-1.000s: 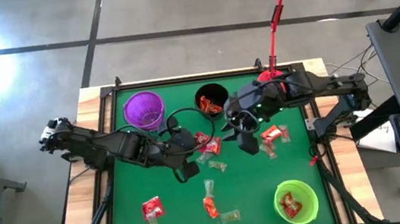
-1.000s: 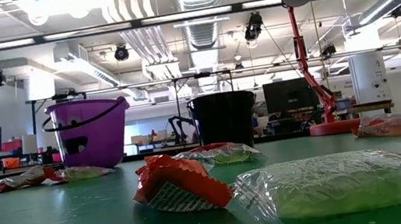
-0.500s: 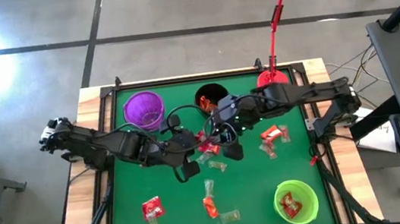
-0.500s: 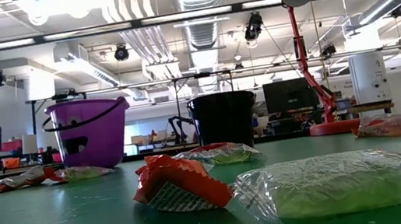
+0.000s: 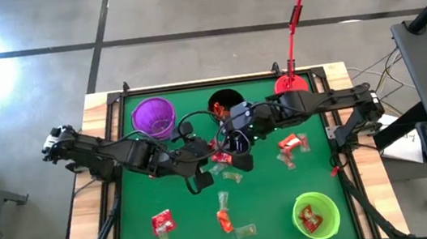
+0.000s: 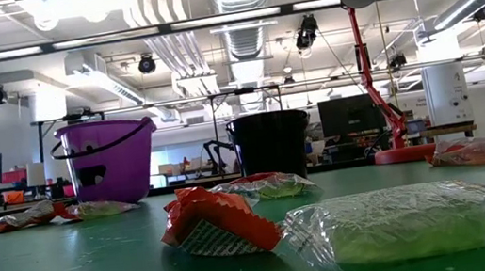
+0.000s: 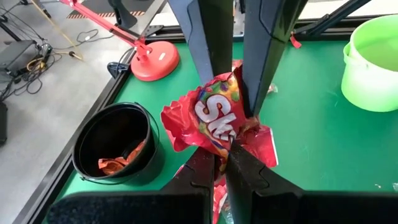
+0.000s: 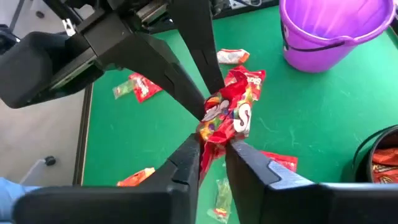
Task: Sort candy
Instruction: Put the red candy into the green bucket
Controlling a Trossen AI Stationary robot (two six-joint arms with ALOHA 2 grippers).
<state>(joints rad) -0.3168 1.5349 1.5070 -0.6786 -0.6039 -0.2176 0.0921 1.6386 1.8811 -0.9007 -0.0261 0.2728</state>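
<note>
The right hand (image 8: 213, 157) had swung in from beside the black cup (image 5: 226, 106) and closed on the red candy (image 7: 219, 118) the left hand (image 7: 225, 160) gripped above mid-table: a handover, likely.

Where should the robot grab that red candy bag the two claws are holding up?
By a crumpled end. The red candy bag hangs in mid-air, the left gripper pinching one end and the right gripper closing on the opposite end. Its flat, puffy middle gives no edge, so come at an end from the side.
</note>
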